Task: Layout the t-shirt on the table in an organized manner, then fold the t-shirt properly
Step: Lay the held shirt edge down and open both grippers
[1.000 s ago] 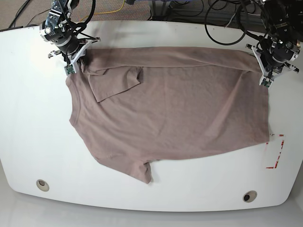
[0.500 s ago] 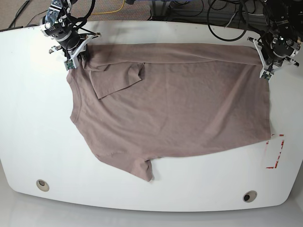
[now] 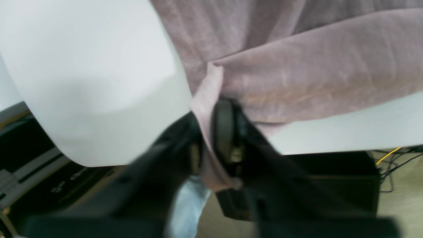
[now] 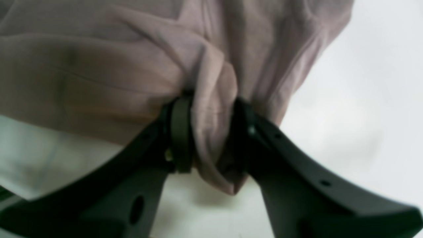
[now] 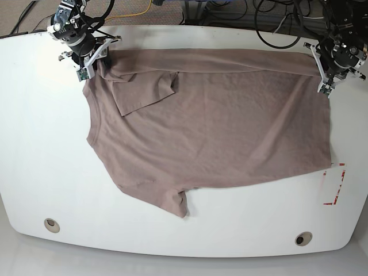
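Observation:
The mauve-brown t-shirt [image 5: 213,121] lies spread across the white table [image 5: 40,144], its far edge folded over and one sleeve doubled onto the body at the upper left. My left gripper [image 5: 325,72] is shut on the shirt's far right corner; the left wrist view shows the fabric [image 3: 297,79] pinched between the dark fingers [image 3: 224,132]. My right gripper [image 5: 92,63] is shut on the far left corner, with a bunch of cloth [image 4: 211,109] clamped in its jaws. The other sleeve [image 5: 172,201] points toward the near edge.
Red tape marks [image 5: 336,184] sit at the right near the shirt's hem. Two grey grommets [image 5: 52,224] [image 5: 303,238] lie along the table's front edge. Cables [image 5: 270,17] and floor run behind the far edge.
Both grippers have pulled the shirt's far edge toward the back of the table, and the whole shirt has slid that way, lying flatter.

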